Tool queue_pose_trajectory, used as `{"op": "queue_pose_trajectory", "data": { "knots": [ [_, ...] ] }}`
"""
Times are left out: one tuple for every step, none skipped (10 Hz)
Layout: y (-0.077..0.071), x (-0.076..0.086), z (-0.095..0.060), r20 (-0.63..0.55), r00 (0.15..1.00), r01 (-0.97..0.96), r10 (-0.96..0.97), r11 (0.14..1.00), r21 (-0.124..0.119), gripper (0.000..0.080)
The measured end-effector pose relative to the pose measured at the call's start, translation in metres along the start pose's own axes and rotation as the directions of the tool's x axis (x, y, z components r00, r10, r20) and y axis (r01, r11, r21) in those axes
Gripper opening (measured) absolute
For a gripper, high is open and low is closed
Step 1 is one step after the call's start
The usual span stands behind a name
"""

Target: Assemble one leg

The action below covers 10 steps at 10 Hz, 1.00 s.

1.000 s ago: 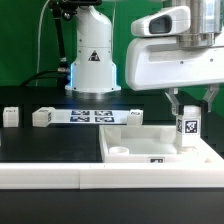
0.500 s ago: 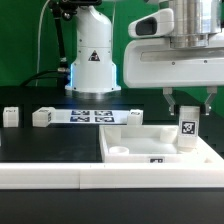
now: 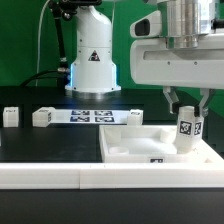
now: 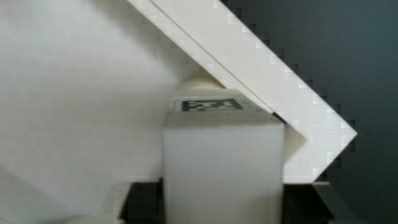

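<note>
White leg [image 3: 187, 135] stands upright in near corner of flat white square tray piece [image 3: 140, 131], on exterior view's right, tag facing that camera. Gripper [image 3: 187, 108] hangs directly above, fingers [image 3: 173, 102] flanking leg's top. Pads press it. Wrist view: leg fills gap between two dark fingertips, close beside tray's slanted rim. Farther back, marker board [image 3: 90, 115] lies on black table [image 3: 40, 140], small white blocks [image 3: 42, 117] near its ends.
</note>
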State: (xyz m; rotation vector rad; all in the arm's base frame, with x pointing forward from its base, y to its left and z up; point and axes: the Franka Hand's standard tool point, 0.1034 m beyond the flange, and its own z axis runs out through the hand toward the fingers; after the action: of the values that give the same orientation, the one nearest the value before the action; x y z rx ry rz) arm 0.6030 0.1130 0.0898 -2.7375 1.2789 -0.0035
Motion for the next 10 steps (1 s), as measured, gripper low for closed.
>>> {"op": "queue_pose_trajectory", "data": {
  "knots": [
    [0.001,0.001,0.000,0.010,1.000,-0.030,0.030,1.000,0.007,0.0291],
    [0.000,0.002,0.000,0.016,0.999,-0.050,0.050,0.999,0.008,0.0291],
    [0.000,0.001,0.000,0.016,0.999,-0.047,0.047,0.999,0.009,0.0291],
    [0.000,0.000,0.000,0.016,0.999,-0.031,0.031,0.999,0.009,0.0476],
    [0.000,0.000,0.001,0.016,1.000,0.007,-0.007,1.000,0.010,0.0590],
    [-0.001,-0.001,0.001,0.016,0.999,0.042,-0.042,0.999,0.010,0.0631],
    [-0.002,-0.004,0.001,0.016,0.994,0.106,-0.106,0.994,0.006,0.0631],
    [-0.002,-0.008,0.001,0.020,0.970,0.244,-0.243,0.970,-0.007,0.0646],
    [-0.004,-0.011,0.002,0.021,0.943,0.333,-0.333,0.943,-0.008,0.0646],
    [-0.005,-0.014,0.002,0.025,0.903,0.429,-0.428,0.903,-0.008,0.0649]
  ]
}}
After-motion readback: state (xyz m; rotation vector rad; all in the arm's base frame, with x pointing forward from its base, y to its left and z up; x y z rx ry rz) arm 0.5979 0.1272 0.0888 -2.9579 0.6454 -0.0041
